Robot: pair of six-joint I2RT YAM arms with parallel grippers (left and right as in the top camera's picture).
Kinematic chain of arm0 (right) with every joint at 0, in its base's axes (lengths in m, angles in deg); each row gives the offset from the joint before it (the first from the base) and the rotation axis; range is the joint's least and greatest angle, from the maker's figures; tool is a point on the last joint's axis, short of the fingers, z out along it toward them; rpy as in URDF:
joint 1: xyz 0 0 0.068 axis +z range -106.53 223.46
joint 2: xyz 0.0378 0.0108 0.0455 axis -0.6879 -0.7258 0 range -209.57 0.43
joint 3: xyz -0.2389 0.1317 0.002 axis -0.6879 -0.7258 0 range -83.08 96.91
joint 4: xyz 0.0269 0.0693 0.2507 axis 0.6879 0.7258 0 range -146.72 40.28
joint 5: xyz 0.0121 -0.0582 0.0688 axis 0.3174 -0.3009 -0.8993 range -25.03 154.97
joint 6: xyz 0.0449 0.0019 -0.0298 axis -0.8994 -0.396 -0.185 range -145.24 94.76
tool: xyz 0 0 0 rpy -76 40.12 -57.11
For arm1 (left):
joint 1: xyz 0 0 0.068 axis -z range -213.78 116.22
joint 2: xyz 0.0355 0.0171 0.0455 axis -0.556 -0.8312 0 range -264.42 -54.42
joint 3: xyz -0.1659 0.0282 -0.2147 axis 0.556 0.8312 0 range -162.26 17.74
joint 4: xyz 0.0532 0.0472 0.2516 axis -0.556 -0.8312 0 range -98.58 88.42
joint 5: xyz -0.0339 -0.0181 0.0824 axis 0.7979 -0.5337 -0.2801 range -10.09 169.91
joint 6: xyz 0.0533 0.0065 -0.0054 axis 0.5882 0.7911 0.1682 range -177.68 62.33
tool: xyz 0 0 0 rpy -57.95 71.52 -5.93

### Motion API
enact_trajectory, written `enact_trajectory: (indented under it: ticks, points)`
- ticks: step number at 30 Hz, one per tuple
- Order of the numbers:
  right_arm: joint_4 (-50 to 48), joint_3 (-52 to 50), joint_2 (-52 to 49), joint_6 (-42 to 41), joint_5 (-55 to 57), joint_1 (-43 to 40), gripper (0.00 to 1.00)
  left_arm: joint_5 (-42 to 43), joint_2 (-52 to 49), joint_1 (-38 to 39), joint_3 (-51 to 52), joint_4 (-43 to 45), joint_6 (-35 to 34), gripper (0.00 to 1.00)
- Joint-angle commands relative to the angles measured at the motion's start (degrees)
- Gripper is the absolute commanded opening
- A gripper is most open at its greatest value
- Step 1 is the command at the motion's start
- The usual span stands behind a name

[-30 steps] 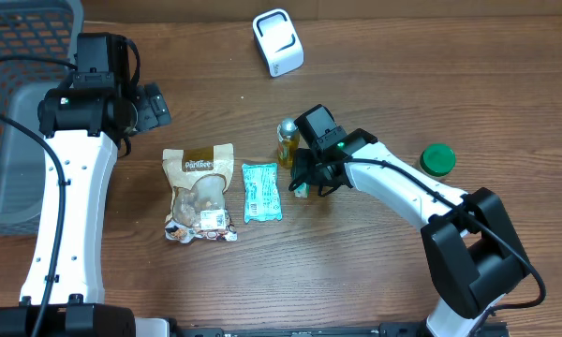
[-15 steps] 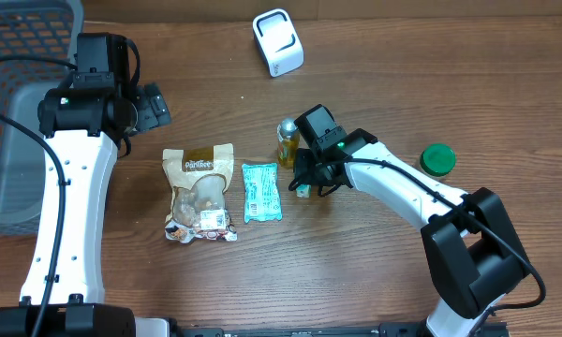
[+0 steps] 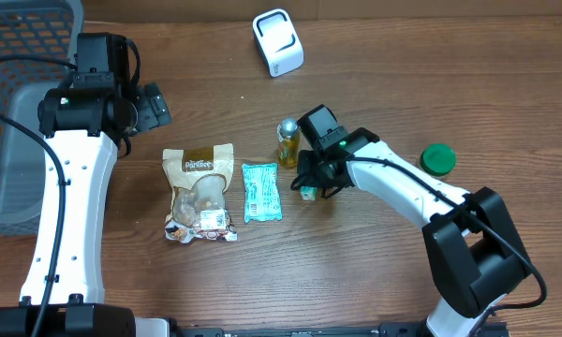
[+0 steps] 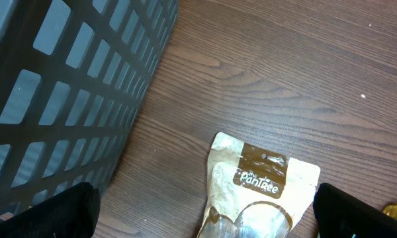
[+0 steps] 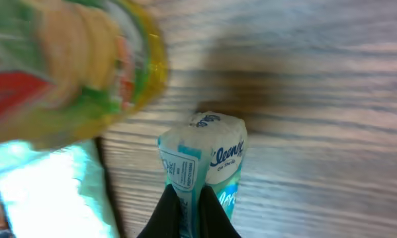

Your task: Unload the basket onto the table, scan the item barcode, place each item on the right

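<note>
My right gripper [image 5: 190, 198] is shut on a small teal-and-white tissue pack [image 5: 205, 155], pinching its lower end between the two dark fingers; a printed label on the pack faces the camera. From overhead the same pack [image 3: 306, 192] sits under the right gripper [image 3: 309, 183] near the table's middle. The white scanner [image 3: 278, 42] stands at the back centre, well away from it. My left gripper [image 3: 155, 105] hangs wide open over the top of a tan snack pouch [image 4: 264, 175], holding nothing.
A yellow-green bottle [image 3: 288, 140] stands just beside the right gripper. A flat teal packet [image 3: 260, 191] and the snack pouch [image 3: 199, 192] lie left of it. A green lid [image 3: 437, 159] is at the right; a grey basket [image 3: 19, 103] fills the far left.
The right gripper's fingers have shut on the tissue pack, and the hand with the pack has shifted slightly right. The left arm has not moved.
</note>
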Motion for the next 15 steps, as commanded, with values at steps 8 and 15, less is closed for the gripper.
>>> enact_trajectory:
  ticks: [8, 15]
  points:
    - [11.4, 4.1, 0.8, 1.9, 7.3, -4.9, 0.04, -0.5, 0.2, 0.1, -0.3, 0.0, 1.5, 1.00]
    - [14.0, 4.3, 1.8, 1.9, 9.7, -5.5, 0.04, -0.5, 0.2, 0.1, -0.3, 0.0, 1.5, 0.99]
